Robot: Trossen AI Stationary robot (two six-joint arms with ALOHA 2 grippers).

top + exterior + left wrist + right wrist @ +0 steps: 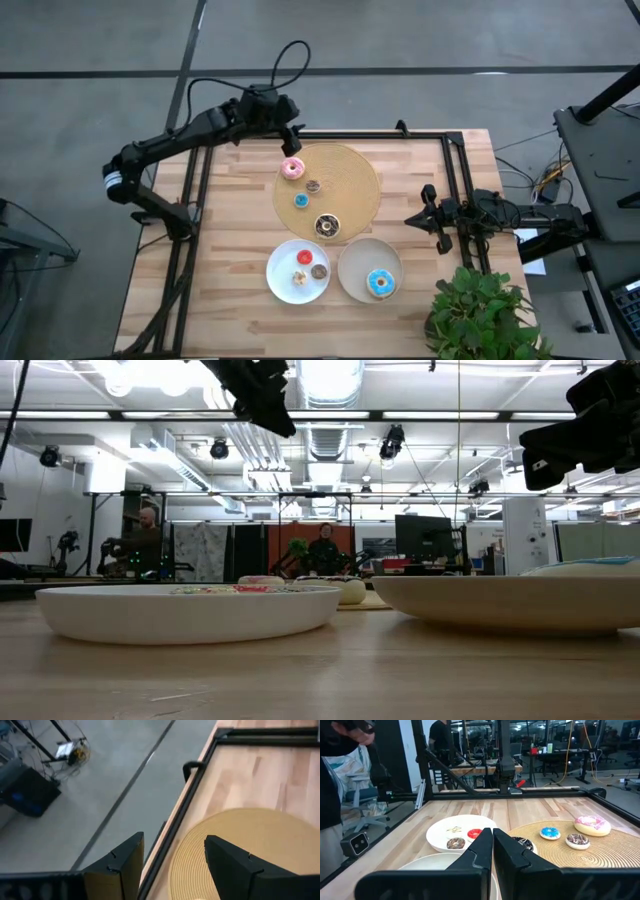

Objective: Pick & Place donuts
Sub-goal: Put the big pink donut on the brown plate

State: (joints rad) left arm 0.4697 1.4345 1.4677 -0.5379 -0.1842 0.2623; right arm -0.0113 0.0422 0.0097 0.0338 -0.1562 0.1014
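The left gripper (292, 140) hangs with fingers spread and empty, and just below it on the woven mat (355, 160) lies the pink donut (292, 168), a frosted ring with pale sprinkles. The right gripper (428, 217) is clenched on nothing, well off to the mat's side.

Right wrist view: the shut gripper (492, 837) hides part of the dark chocolate donut (526, 843). Low view: plate rims (190, 610) conceal all but the tops of the donuts lying inside; both arms are cut off at the top edge. Left wrist view: the woven mat (260, 845) runs past the frame edge.
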